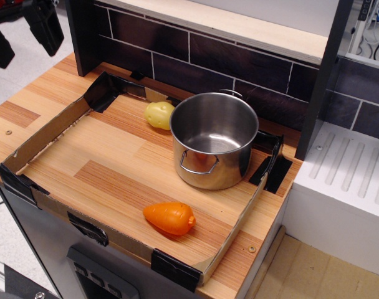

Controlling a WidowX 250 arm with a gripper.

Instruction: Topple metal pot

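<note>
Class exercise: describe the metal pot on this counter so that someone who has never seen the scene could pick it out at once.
Find the wooden counter with a low cardboard border. At its far right stands the metal pot, upright and empty. It is shiny steel with wire loop handles, far larger than the yellow toy potato beside it and the orange toy carrot in front.

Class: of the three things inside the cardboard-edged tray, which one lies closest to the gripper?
The yellow potato, at the tray's back, lies nearest the gripper at top left. The metal pot stands further right; the orange carrot lies near the front edge.
</note>
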